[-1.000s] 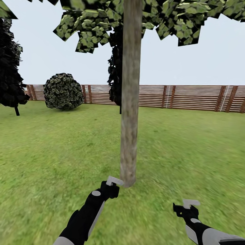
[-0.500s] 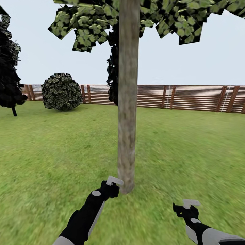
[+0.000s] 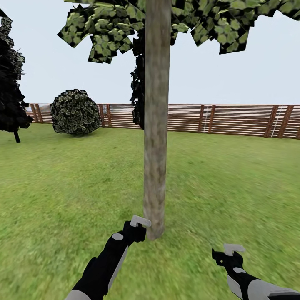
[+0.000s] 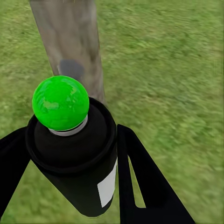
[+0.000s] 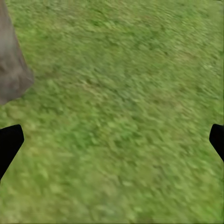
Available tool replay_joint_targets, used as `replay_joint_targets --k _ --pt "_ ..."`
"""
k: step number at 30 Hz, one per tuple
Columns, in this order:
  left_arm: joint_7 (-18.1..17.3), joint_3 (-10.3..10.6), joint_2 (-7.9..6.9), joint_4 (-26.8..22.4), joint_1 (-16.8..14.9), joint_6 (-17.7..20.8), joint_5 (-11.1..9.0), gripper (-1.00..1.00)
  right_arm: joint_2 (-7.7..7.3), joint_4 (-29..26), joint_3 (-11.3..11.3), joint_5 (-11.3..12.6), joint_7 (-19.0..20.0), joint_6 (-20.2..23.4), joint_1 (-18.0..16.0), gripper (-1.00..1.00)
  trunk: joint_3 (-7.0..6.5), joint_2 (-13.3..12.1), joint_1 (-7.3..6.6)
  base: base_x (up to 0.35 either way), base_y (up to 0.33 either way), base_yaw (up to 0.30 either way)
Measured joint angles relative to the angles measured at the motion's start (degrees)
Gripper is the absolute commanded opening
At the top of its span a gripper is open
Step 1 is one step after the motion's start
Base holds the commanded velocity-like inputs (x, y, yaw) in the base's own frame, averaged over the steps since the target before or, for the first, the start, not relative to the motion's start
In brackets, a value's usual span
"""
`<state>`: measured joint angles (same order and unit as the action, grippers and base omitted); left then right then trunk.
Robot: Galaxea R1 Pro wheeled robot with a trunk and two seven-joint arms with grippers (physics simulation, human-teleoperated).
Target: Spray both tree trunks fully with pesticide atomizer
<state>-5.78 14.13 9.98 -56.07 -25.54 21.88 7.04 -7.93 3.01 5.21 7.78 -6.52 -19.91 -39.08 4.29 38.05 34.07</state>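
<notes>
A dark conifer [image 3: 10, 83] and a round shrub [image 3: 76, 112] stand at the far left of the lawn [image 3: 62, 187]. The left gripper [image 3: 139, 225] holds the pesticide atomizer [image 4: 77, 154] clamped between its fingers, its green-knobbed head aimed at the foot of the tree trunk [image 3: 156, 125] just beyond, apparently lined up for spraying low on the bark. The right gripper [image 3: 231, 252] hangs spread wide and empty over grass, seemingly kept clear of the spray. A brown slatted fence [image 3: 233, 120] closes the garden under a pale sky.
</notes>
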Motion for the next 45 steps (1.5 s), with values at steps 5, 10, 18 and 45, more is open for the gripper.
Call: replay_joint_targets --k 5,10,18,45 --pt "-0.07 0.00 0.00 0.00 0.00 0.00 0.00 -1.00 0.00 0.00 0.00 0.00 0.00 0.00 0.00 1.00 0.00 0.00 -0.01 0.312 0.000 0.000" --pt "-0.07 -0.05 0.00 0.00 0.00 0.00 0.00 -1.00 0.00 0.00 0.00 0.00 0.00 0.00 0.00 1.00 0.00 -0.01 0.02 0.137 0.000 0.000" --pt "-0.08 -0.02 0.00 0.00 0.00 0.00 0.00 -1.00 0.00 0.00 0.00 0.00 0.00 0.00 0.00 1.00 0.00 0.00 0.00 0.103 0.000 0.000" --pt "-0.08 -0.06 0.00 0.00 0.00 -0.09 0.00 -1.00 -0.02 0.00 0.00 0.00 0.06 -0.01 0.00 1.00 0.00 -0.01 0.01 0.105 -0.018 0.000"
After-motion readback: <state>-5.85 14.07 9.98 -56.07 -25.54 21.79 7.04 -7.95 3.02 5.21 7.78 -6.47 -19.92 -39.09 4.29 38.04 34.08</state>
